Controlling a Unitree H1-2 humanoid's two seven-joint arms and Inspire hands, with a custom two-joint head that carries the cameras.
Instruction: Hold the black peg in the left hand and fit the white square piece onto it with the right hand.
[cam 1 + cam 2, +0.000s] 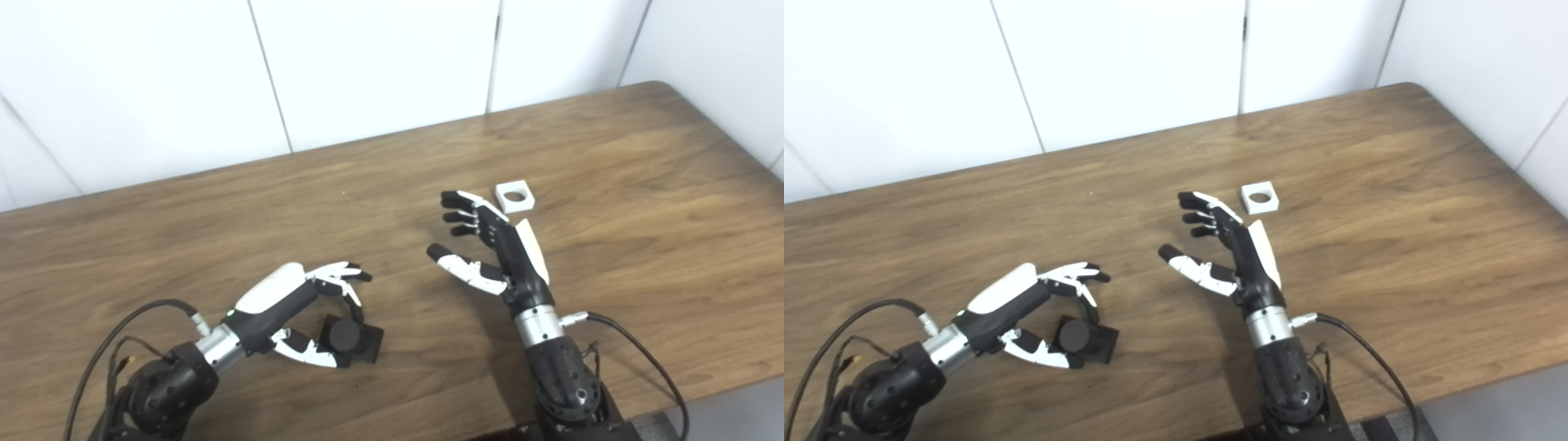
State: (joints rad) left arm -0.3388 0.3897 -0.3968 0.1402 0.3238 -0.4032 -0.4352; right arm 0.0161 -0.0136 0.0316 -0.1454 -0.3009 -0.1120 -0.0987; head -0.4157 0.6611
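The black peg (345, 335), a round post on a square base, rests on the table at the lower left. My left hand (288, 306) arches over it, with the thumb against its near side and a finger curled down behind it, pinching it. The white square piece (514, 196), with a round hole, lies flat near the middle of the table. My right hand (490, 245) hovers just short of it and to its left, open with fingers spread and nothing in it.
The wooden table (643, 184) ends at a white panelled wall behind and has a rounded corner at the far right. Its front edge shows at the lower right. Cables trail from both wrists.
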